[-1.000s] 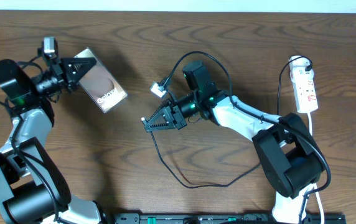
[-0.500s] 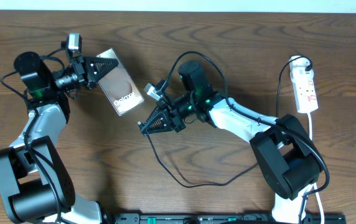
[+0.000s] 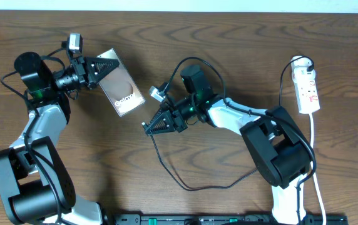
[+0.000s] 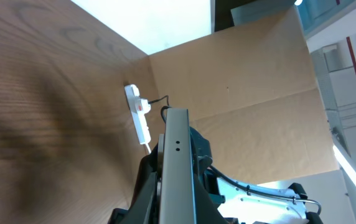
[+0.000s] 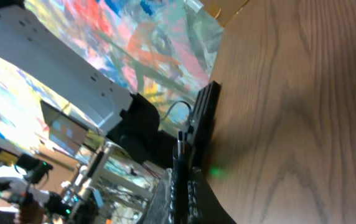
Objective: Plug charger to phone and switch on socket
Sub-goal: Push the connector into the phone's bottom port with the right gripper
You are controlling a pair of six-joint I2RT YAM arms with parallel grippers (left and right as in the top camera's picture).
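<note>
The flat rectangular phone is being gripped by the left gripper. The long thin black charger cable is being pinched by the right gripper, near the phone's lower corner.

Readable only on the phone: white lettering near the lower edge of its face, reading "Galaxy". Red marks on the power strip, not legible.

Dark wood table — cardboard backdrop
</note>
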